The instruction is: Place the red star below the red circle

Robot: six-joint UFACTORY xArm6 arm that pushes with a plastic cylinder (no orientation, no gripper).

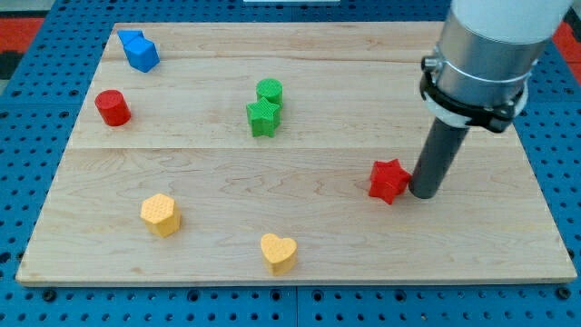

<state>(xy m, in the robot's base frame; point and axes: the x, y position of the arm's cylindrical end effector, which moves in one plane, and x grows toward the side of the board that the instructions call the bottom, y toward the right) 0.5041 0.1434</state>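
Observation:
The red star (388, 180) lies right of the board's middle, toward the view's bottom. My tip (423, 193) stands right against the star's right side, touching or nearly touching it. The red circle (113, 107), a short red cylinder, sits far off at the view's left, in the upper half of the board. The arm's grey and white body reaches in from the view's top right.
A blue block (139, 50) sits at the top left corner. A green circle (270, 92) and a green star (263, 118) touch near the middle. A yellow hexagon (161, 214) and a yellow heart (278, 252) lie along the bottom. The wooden board (508, 227) rests on a blue pegboard.

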